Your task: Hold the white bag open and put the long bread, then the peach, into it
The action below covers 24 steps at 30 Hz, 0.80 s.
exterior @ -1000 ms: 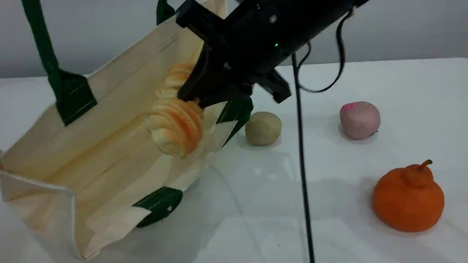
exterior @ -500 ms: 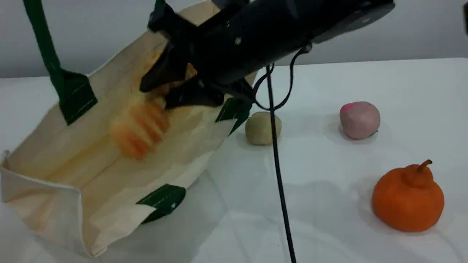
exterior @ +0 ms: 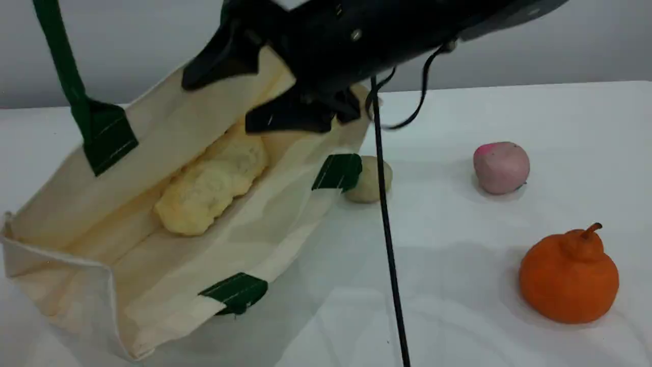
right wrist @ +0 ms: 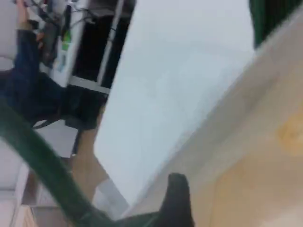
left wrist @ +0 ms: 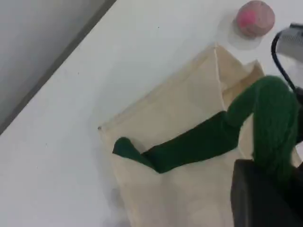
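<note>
Right gripper (exterior: 218, 104) hangs jaws spread at the bag (exterior: 285, 219) mouth, bread (exterior: 206, 191) lying loose inside just below. Draw it clear of the rim, then go for the peach (exterior: 501, 168), well to its right. Left gripper (left wrist: 265, 189) pinches the strap (left wrist: 199, 142): hold that taut.

A smooth white desk (exterior: 509, 112) runs back to a plain pale grey wall (exterior: 586, 51) under soft, even light. Beyond the desk's edge, blurred, are a brownish floor (right wrist: 87, 165) and dark shelving (right wrist: 99, 47) with cables.
</note>
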### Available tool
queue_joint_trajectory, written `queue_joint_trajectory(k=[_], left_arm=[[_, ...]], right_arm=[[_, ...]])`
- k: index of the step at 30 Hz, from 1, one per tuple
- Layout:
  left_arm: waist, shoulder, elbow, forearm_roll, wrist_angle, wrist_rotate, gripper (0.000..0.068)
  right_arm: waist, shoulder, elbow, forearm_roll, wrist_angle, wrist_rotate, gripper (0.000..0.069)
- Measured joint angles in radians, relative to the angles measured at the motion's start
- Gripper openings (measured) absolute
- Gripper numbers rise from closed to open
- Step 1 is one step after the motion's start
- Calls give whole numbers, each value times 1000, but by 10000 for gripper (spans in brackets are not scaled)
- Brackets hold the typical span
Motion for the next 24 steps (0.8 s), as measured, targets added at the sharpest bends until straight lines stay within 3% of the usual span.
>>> queue_joint_trajectory(k=[6, 14, 17, 24], left_arm=[[0, 0, 0, 1, 0, 0, 90], [0, 0, 0, 7, 0, -41, 90], [0, 0, 0, 50, 0, -67, 90], [2, 0, -10, 85, 2, -81, 90]], right_arm=[[-89, -61, 0, -12, 17, -6, 565], [-228, -106, 0, -206, -8, -1, 565], [-266, -106, 0, -277, -35, 8, 565], [-285, -106, 0, -411, -125, 18, 565]])
